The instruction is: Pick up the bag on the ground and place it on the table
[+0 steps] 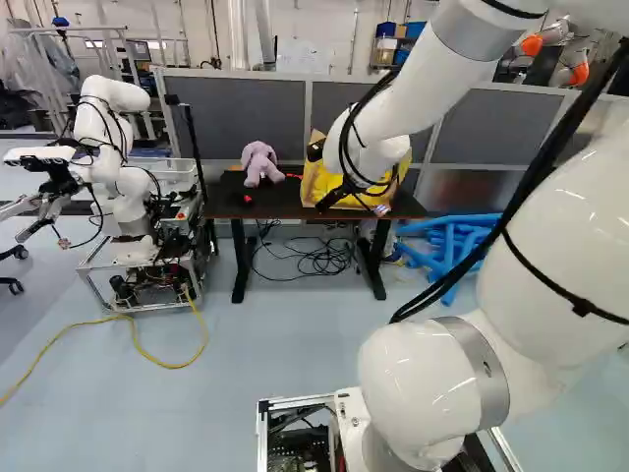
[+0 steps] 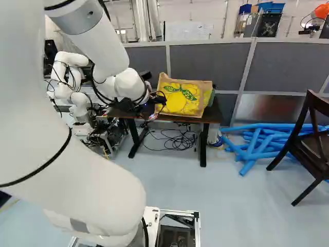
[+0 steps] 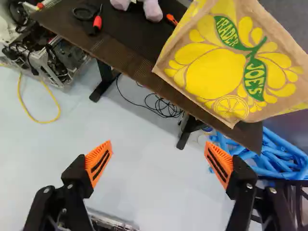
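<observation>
A paper bag (image 3: pixel 216 72) with yellow fruit and green leaves printed on it stands on a dark tabletop (image 3: pixel 122 55). The black gripper (image 1: pixel 351 206) is at the near side of the tabletop, its two fingers spread wide, their orange pads (image 3: pixel 99 161) facing each other across a gap. In the wrist view the bag is ahead of the gripper, apart from both fingers and outside the gap.

On the tabletop beside the bag sit a purple plush toy (image 1: pixel 259 163) and a red-handled tool (image 3: pixel 97 22). Black cables (image 2: pixel 177 140) lie coiled on the floor below; blue tubes (image 2: pixel 262 146) are heaped near a dark wooden chair (image 2: pixel 314 131).
</observation>
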### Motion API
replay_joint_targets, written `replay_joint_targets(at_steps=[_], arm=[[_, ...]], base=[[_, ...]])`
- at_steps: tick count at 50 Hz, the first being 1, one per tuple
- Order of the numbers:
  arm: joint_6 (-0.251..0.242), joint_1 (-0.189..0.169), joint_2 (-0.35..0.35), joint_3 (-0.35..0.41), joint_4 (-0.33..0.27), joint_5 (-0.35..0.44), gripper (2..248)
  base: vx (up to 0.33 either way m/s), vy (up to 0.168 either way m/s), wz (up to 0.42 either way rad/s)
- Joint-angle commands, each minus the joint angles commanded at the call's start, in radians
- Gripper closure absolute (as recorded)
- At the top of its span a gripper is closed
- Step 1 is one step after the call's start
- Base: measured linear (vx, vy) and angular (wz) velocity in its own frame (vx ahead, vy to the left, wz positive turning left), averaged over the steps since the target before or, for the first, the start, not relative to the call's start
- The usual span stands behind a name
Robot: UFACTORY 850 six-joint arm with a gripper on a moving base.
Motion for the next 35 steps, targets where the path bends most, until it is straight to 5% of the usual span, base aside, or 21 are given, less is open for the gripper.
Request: replay_joint_targets(at_steps=[35], arm=[[0.21,-0.007,0.071,0.228,0.003,0.391,3]], base=[[0.0,0.0,0.0]])
